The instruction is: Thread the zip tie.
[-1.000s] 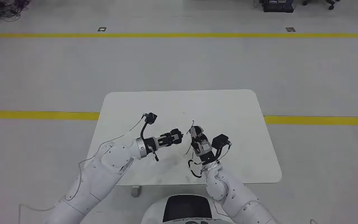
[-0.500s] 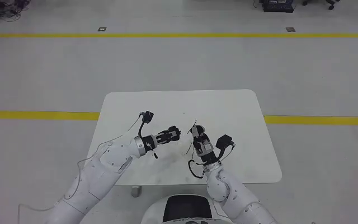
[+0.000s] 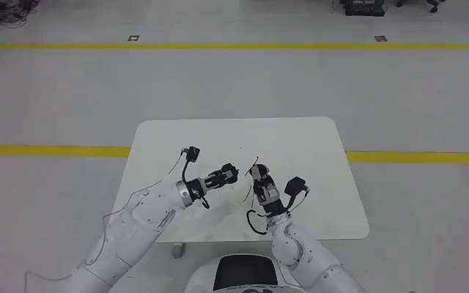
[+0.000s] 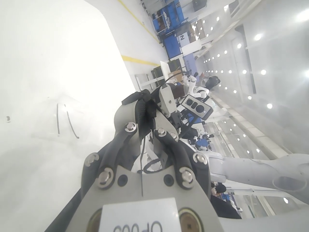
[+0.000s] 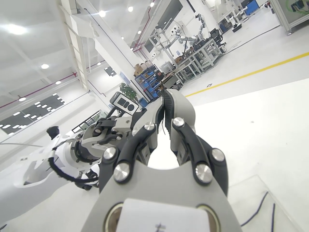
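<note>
I find the right pincer (image 3: 254,171) clamped on the zip tie (image 5: 165,127), held off the bench (image 3: 308,139) for threading; the left pincer (image 3: 232,173), at its 9 o'clock, looks closed on a separate thin tie

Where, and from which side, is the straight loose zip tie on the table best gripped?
Probably at the middle of the straight zip tie, from above, fingers across its narrow width. It lies flat on the table, thin and long, beside a curved zip tie, so a sideways approach has nothing to pinch.
</note>
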Robot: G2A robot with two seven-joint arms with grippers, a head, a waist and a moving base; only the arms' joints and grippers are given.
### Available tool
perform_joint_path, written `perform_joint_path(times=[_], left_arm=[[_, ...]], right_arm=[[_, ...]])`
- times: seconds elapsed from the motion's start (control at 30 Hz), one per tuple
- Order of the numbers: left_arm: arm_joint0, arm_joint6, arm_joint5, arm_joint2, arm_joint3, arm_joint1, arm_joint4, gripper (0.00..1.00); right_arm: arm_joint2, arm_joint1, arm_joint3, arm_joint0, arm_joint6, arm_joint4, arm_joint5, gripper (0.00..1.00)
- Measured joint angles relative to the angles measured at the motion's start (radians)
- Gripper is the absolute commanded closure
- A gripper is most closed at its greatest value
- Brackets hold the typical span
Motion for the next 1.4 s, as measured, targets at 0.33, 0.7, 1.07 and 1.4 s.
perform_joint_path(times=[0.33,0.7,1.07,1.4], left_arm=[[0.055,0.073,0.001,-0.027,-0.044,0.0,0.031,1.0],[0.055,0.073,0.001,-0.027,-0.044,0.0,0.031,1.0],[0.055,0.073,0.001,-0.027,-0.044,0.0,0.031,1.0],[0.055,0.073,0.001,-0.027,-0.044,0.0,0.031,1.0]], right_arm=[[-0.135,0.095,-0.037,0.057,-0.121,0.052,0.0,1.0],[-0.135,0.095,-0.036,0.057,-0.119,0.052,0.0,1.0],[-0.135,0.095,-0.036,0.057,-0.119,0.052,0.0,1.0],[-0.135,0.095,-0.036,0.057,-0.119,0.052,0.0,1.0]])
